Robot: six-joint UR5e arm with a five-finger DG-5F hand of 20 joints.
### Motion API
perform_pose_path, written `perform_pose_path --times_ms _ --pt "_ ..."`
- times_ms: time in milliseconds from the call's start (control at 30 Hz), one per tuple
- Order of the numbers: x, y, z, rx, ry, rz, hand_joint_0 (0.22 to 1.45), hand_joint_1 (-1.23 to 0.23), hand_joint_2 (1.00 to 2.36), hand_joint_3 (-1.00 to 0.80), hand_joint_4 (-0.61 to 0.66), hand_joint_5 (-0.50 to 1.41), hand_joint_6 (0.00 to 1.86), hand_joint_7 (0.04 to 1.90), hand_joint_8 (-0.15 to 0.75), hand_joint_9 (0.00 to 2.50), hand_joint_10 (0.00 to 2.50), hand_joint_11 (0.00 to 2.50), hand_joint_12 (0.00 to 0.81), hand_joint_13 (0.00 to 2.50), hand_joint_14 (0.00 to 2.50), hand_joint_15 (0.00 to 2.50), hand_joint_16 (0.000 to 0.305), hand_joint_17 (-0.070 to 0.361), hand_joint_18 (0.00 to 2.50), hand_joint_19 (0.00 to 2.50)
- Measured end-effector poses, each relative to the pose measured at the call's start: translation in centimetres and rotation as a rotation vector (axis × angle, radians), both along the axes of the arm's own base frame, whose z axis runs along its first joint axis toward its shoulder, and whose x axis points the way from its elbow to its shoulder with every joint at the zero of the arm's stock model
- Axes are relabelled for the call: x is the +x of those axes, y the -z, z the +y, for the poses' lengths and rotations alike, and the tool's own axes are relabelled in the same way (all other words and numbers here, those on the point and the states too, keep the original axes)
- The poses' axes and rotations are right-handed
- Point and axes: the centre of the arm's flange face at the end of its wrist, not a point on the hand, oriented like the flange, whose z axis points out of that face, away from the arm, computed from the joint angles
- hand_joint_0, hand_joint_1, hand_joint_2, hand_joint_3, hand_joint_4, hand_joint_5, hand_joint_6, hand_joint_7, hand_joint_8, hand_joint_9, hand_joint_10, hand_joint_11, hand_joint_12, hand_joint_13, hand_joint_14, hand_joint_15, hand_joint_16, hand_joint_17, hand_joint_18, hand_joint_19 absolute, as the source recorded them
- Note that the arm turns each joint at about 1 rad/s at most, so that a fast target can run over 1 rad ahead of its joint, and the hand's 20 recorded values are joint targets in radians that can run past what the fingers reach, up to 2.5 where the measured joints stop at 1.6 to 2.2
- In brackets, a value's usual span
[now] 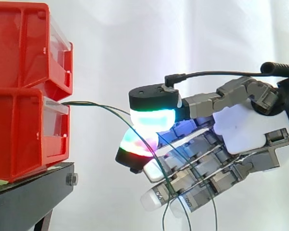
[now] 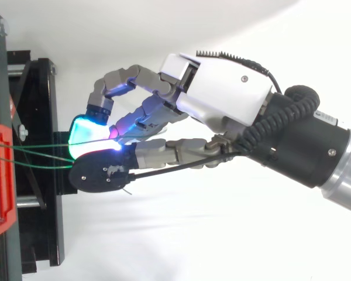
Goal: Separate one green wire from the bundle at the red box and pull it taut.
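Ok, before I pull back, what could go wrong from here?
1. At least two green wires run from the red box into the pinched fingertips of the hand; pulling may drag both, not one.
2. The loose ends drape over the lower fingers in the side view and could snag.

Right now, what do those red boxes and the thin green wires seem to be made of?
The red boxes look like moulded plastic, smooth and glossy, with light glinting on their walls. The green wires look plastic-coated, thin and springy, holding soft curves; any metal core inside cannot be seen.
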Motion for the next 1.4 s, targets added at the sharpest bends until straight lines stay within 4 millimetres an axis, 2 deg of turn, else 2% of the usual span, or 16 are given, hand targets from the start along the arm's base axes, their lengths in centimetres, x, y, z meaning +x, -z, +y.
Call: perform_pose_path --times_ms 133,233,333,400,533,600,800,967,1067,1400 --pt "-0.1 0.0 0.0 0.006 0.002 0.005 0.64 -0.82 1.01 -0.36 0.14 -0.2 0.91 1.0 0.27 0.86 0.01 0.52 0.332 0.73 0.01 0.2 0.045 0.102 0.77 0.26" --pt "-0.2 0.0 0.0 0.008 0.002 0.009 0.61 -0.78 1.0 -0.5 0.16 -0.2 0.91 1.0 0.267 0.89 0.01 0.53 0.329 0.74 0.01 0.2 0.045 0.101 0.77 0.26" --pt "-0.2 0.1 0.0 0.01 0.003 0.012 0.53 -0.67 1.0 -0.5 0.17 -0.19 0.9 0.99 0.286 0.93 0.02 0.52 0.341 0.76 0.01 0.2 0.047 0.106 0.79 0.27" --pt "-0.2 0.1 0.0 0.011 0.003 0.013 0.49 -0.54 1.0 -0.5 0.19 -0.18 0.89 0.98 0.299 0.97 0.02 0.51 0.355 0.78 0.01 0.2 0.05 0.113 0.82 0.26" --pt "-0.3 0.1 -0.1 0.015 0.005 0.016 0.49 -0.46 1.0 -0.5 0.19 -0.17 0.87 0.97 0.3 0.99 0.01 0.5 0.355 0.79 0.01 0.2 0.05 0.112 0.82 0.26" --pt "-0.3 0.0 -0.2 0.018 0.007 0.017 0.56 -0.44 1.0 -0.5 0.18 -0.17 0.87 1.01 0.286 0.98 0.01 0.52 0.338 0.77 0.01 0.21 0.046 0.104 0.79 0.28" --pt "-0.5 -0.2 -0.5 0.022 0.011 0.025 0.59 -0.61 1.01 -0.35 0.17 -0.18 0.87 1.06 0.282 0.95 0.02 0.52 0.335 0.76 0.01 0.21 0.045 0.102 0.78 0.28" --pt "-0.6 -0.5 -0.6 0.024 0.014 0.033 0.59 -0.66 1.01 -0.28 0.16 -0.19 0.88 1.09 0.283 0.93 0.01 0.53 0.336 0.76 0.01 0.21 0.046 0.103 0.78 0.28" --pt "-0.7 -0.8 -0.7 0.024 0.015 0.038 0.59 -0.68 1.01 -0.24 0.17 -0.19 0.9 1.04 0.296 0.94 0.01 0.52 0.35 0.77 0.01 0.2 0.049 0.109 0.81 0.26" --pt "-1.0 -1.6 -0.9 0.025 0.016 0.037 0.61 -0.74 1.01 -0.27 0.14 -0.19 0.91 1.03 0.28 0.91 0.01 0.54 0.335 0.75 0.01 0.21 0.045 0.102 0.77 0.27"
